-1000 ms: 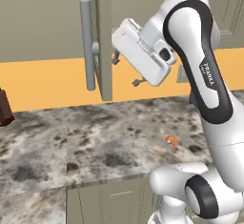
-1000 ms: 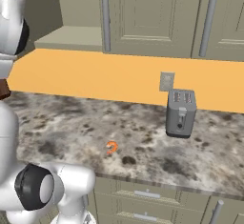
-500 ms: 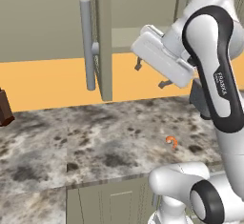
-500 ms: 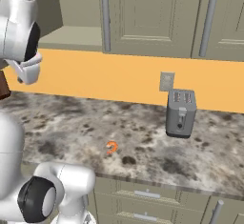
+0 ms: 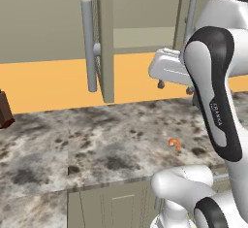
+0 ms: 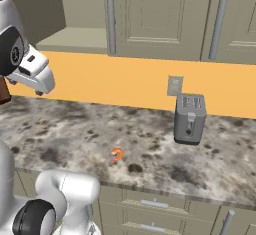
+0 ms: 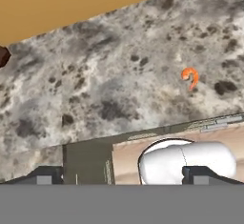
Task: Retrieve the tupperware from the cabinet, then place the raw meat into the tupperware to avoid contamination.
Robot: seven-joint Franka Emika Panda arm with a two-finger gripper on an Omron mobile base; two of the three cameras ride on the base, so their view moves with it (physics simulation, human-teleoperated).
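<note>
Far left of the left base view, a dark brown block sits on the speckled counter against the orange backsplash; no contact with the arm. Next along, the cabinet door stands swung out edge-on, its grey bar handle facing the room; the interior behind it shows a bare pale shelf; the tupperware cannot be made out in any view, so its position cannot be stated.

Change noted: over the last second the hand has travelled rightward and back from the handle, which it was close beside; the gripper now hangs in front of the backsplash, well apart from the door, jaws spread wide and holding nothing. Judgement: the door-opening step appears done and the arm is repositioning; the reach into the cabinet is not yet begun.

Further right, the raw meat lies on the counter near its front edge, untouched, below the hand; seen likewise in the hand view. In the right base view a grey toaster stands well clear to the right of it.
</note>
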